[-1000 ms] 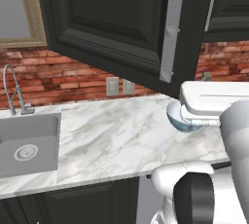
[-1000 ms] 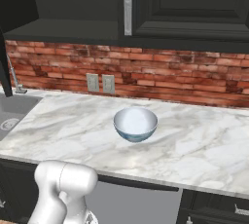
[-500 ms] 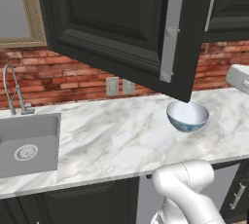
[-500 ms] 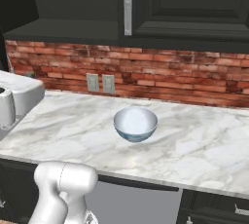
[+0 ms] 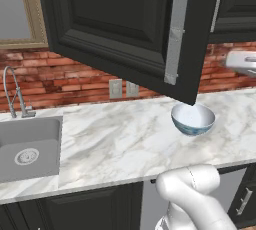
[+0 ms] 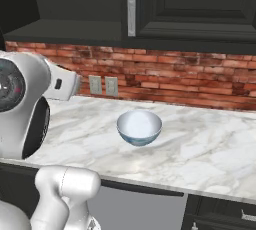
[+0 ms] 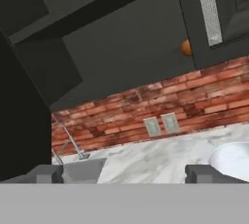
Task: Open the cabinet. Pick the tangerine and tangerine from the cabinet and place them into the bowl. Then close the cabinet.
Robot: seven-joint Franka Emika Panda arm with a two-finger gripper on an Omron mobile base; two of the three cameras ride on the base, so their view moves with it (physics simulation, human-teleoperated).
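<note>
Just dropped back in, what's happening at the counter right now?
The cabinet door hangs swung open over the marble counter. The hand is open, holds nothing, and looks up toward the cabinet, where one tangerine shows at the edge of the door. The bowl sits empty on the counter below, right of the wall outlets. No fruit has been moved yet.
</note>
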